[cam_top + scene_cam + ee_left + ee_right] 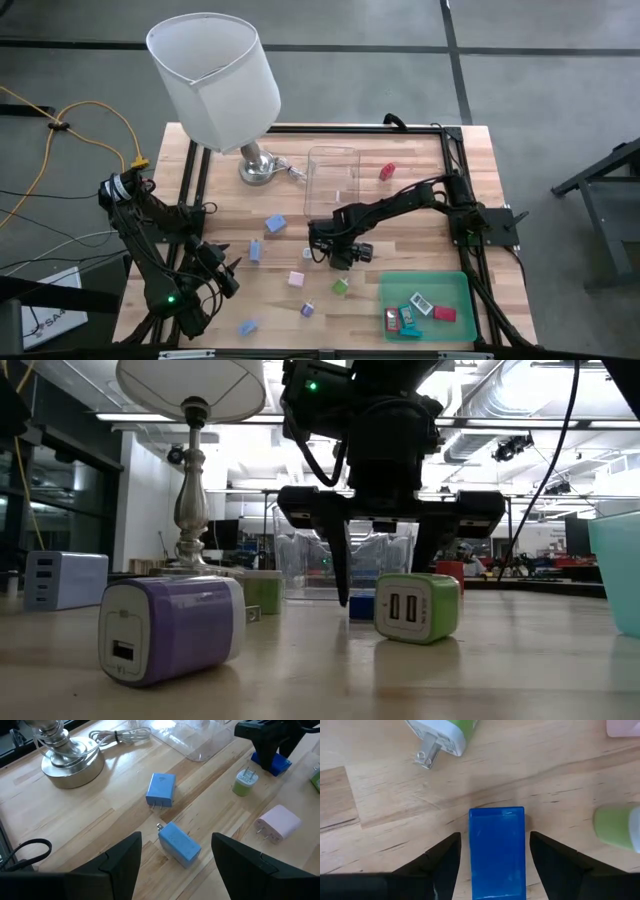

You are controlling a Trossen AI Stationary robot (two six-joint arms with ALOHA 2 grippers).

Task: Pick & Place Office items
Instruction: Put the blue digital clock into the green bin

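Blue charger (497, 851), unlabeled, between right gripper (494, 857) fingers

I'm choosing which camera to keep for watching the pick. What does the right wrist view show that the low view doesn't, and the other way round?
Only the right wrist view shows the blue charger's flat top lying centred between the right gripper's open fingers, with gaps on both sides.

Only the low view shows the purple charger in front, the lamp and the clear box behind.

Both show the blue charger at the right gripper and a green-and-white charger beside it on the wooden table.
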